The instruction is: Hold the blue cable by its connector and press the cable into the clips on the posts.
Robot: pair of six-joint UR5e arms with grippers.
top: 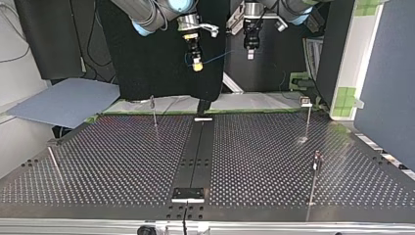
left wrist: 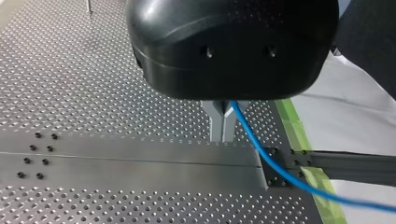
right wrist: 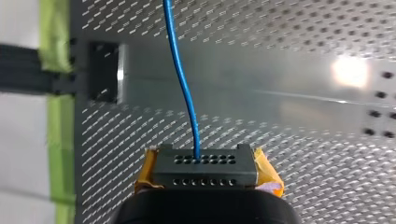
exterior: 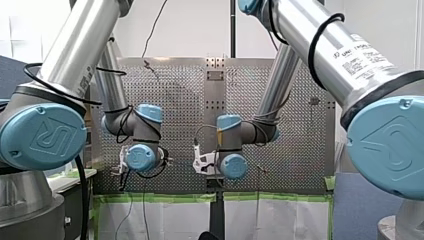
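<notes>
There is not much to read from where I stand. Far up the arm from the right gripper (top: 197, 65), the silver tube (exterior: 320, 45) carries a white label (exterior: 367, 55). Its heading seems to start "UNI", and the small print under it is too fine to make out. Two big blue joint caps each bear a raised badge of a U and an R run together. One is the right arm's cap (exterior: 392, 145), the other the left arm's cap (exterior: 42, 136), both well back from the grippers. Nearer the left gripper (top: 250, 55), the small cap (exterior: 141, 157) has a faint mark I cannot read.
</notes>
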